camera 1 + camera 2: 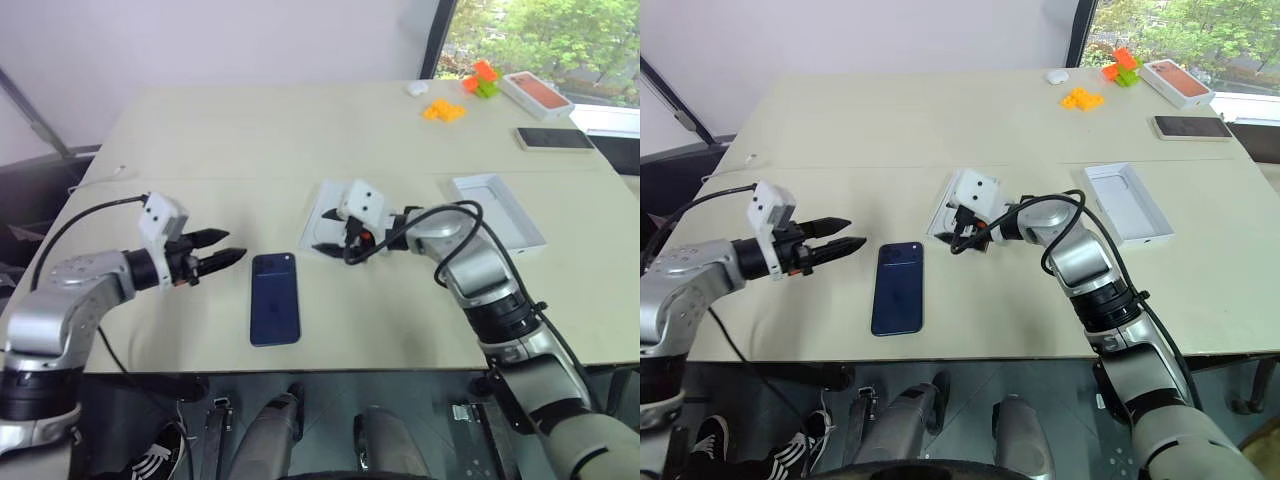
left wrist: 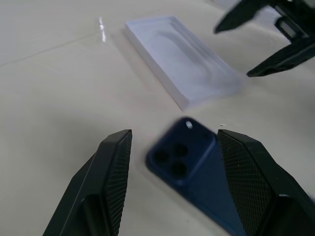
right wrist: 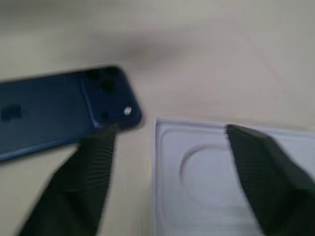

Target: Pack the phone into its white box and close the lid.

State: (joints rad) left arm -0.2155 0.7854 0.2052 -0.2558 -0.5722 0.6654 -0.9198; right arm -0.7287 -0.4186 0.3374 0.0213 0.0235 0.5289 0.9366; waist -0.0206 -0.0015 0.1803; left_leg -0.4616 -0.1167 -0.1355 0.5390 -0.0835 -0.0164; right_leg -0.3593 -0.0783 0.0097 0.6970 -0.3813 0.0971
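White box [image 1: 500,210] sits empty on the desk [image 1: 250,130]; phone [image 1: 274,298] lies outside; both hands spread, holding nothing.

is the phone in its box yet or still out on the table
Out. The phone lies flat on the table, back up, apart from the white box, whose tray is empty.

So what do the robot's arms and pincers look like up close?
Both arms are chunky silver-grey metal with black joints. Each ends in a pincer, left pincer and right pincer, made of two black pointed fingers with a bumpy, criss-cross grip surface. A small white box with dark dots sits on each wrist, and a black cable loops along each arm.
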